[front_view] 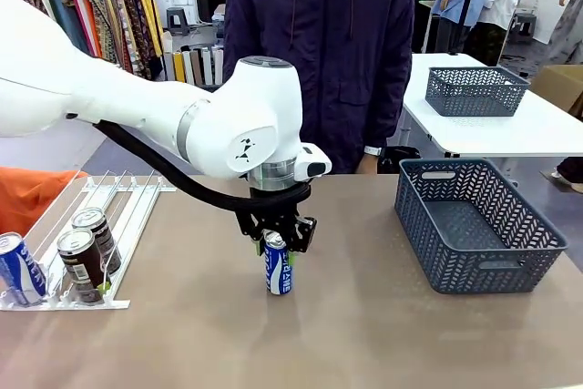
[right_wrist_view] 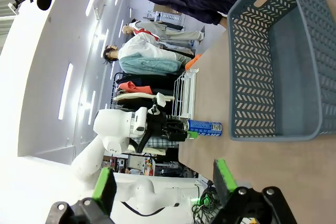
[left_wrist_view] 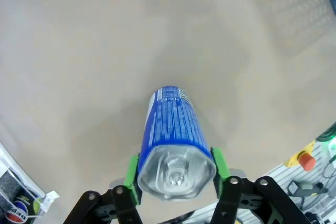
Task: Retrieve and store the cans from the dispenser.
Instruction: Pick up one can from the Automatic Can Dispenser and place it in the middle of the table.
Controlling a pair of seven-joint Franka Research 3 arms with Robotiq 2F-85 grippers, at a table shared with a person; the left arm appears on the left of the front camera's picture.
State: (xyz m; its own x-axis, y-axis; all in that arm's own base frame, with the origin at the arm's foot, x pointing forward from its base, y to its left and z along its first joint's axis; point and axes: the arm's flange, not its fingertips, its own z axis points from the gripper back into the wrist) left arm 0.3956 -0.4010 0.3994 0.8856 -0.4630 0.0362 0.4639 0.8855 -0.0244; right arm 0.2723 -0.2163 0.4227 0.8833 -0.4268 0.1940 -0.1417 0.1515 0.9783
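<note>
**Front view:** The white left arm point(front_view: 109, 102) reaches to the middle of the brown tabletop point(front_view: 364, 334). The left jaws are opening around the silver-topped end of a slim blue drink can point(front_view: 279, 269) with white lettering. The can stands upright, well apart from the dark grey mesh basket point(front_view: 428, 225) on the right. At the left edge, the sloped white and clear plastic dispenser point(front_view: 127, 199) holds a second blue can point(front_view: 18, 269) and two dark brown labelled cans point(front_view: 82, 261) at its front end. A person in a dark jacket point(front_view: 319, 43) stands at the far side.

**Left wrist view:** The green pads point(left_wrist_view: 132, 174) are opening on both sides of the blue can near its top, with bare tabletop around it.

**Right wrist view:** The right jaws are spread, with nothing between their green pads. Farther off, the upright blue can is between the basket and the dispenser.
</note>
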